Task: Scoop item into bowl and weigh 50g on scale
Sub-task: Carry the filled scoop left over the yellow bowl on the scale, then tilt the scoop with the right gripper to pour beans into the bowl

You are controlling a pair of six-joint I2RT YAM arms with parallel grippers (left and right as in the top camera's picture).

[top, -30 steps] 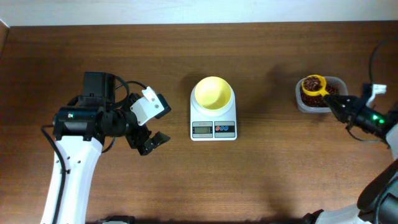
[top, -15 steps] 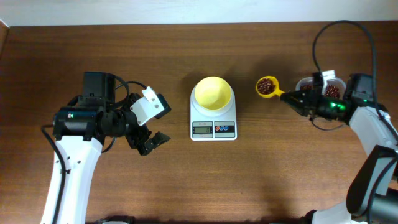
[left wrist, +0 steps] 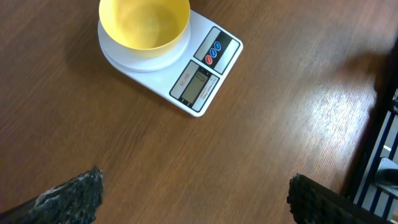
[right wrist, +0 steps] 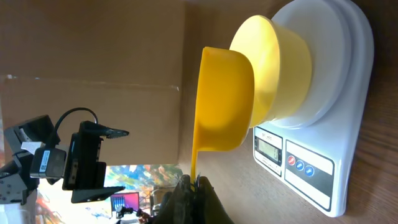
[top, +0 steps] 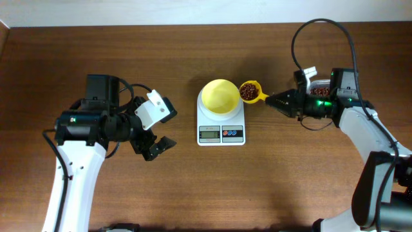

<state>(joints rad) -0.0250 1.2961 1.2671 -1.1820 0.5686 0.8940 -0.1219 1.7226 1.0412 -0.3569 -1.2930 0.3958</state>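
– Beans [top: 248, 91], the tiny dark red-brown oval ones: where are they?

– Let me start at the left of the top view. The left gripper [left wrist: 196, 186] hangs over the table with its black fingers wide apart, holding nothing. In the middle sits the small white kitchen scale [top: 221, 134]. The round pale yellow plastic bowl [top: 220, 96] stands on it. The bowl looks empty inside.

– So nothing is weighed yet?

– I think not. Just right of the bowl's rim is the little yellow scoop [top: 257, 96] with a handle, and it is full of beans. The right gripper [top: 270, 100] is pinched tight on that handle.

– What is left to do?

– My guess is that one scoopful is ready, and tipping it into the bowl comes next. Then more beans may be needed until the scale says fifty grams. I cannot read its little grey screen.

– And the table?

– The brown wooden table [top: 290, 187] is smooth and a bit shiny. I see no spilled beans on it. A pale wall strip [top: 193, 11] runs along the top edge of the top view. In the right wrist view, at the lower left, a bright colourful screen [right wrist: 124, 202] glows far off.
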